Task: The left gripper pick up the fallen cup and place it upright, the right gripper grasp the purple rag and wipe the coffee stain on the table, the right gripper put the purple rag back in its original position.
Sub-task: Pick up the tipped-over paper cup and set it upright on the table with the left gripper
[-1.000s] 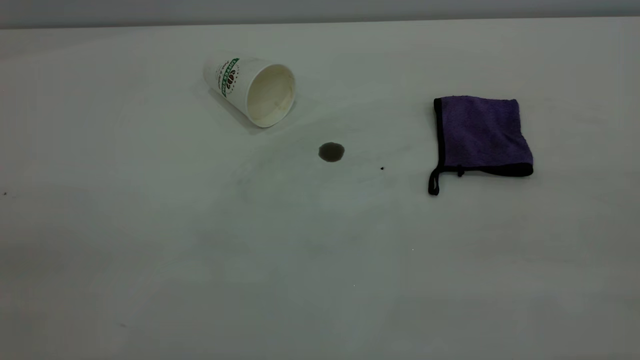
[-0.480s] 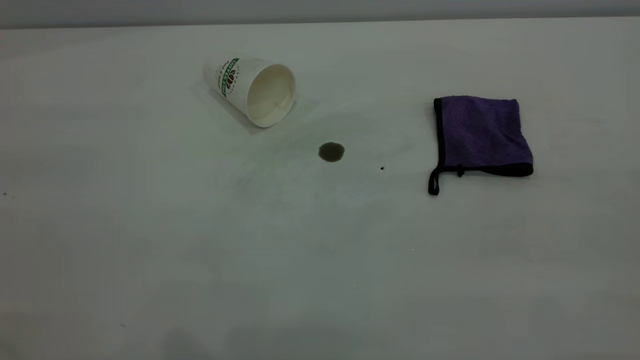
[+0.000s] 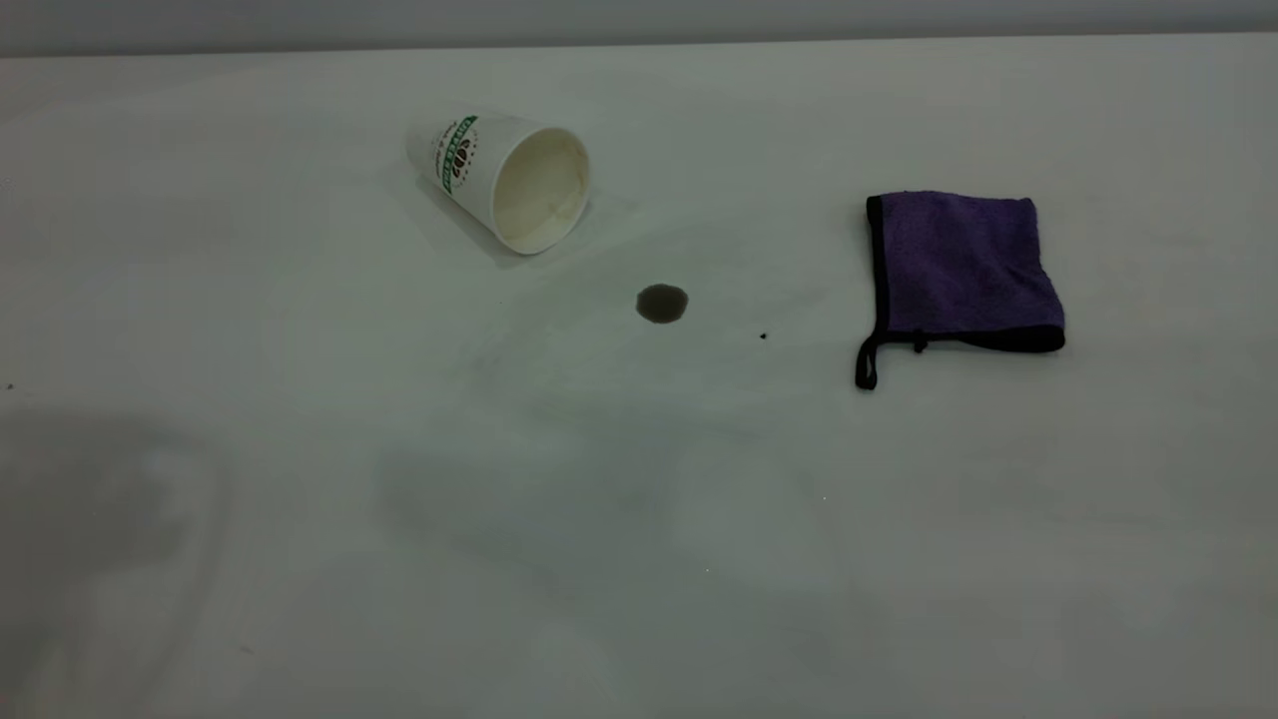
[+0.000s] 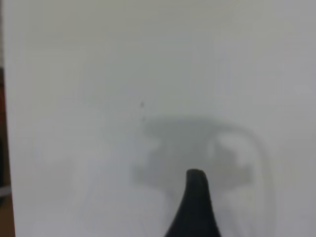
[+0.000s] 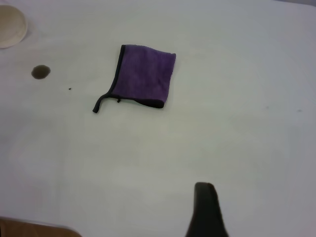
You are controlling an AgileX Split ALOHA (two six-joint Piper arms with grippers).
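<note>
The cup (image 3: 504, 178) lies on its side at the table's (image 3: 300, 519) far left-centre, its cream mouth turned towards the coffee stain (image 3: 661, 304). The purple rag (image 3: 958, 265) lies flat and folded at the right, its black strap pointing to the near side. Neither gripper appears in the exterior view. A dark part of my left gripper (image 4: 195, 207) hangs over bare table, above its own shadow. My right gripper (image 5: 205, 212) is well short of the purple rag (image 5: 145, 75); the coffee stain (image 5: 40, 72) and the cup's rim (image 5: 10, 29) lie beyond it.
A tiny black speck (image 3: 763, 337) sits between the stain and the rag. The table's far edge (image 3: 639, 45) meets a grey wall. In the right wrist view the table's near edge (image 5: 34, 228) shows, with brown beyond it.
Grey shadows have spread over the near left and near middle of the table in the exterior view. Cup, stain and rag have not moved.
</note>
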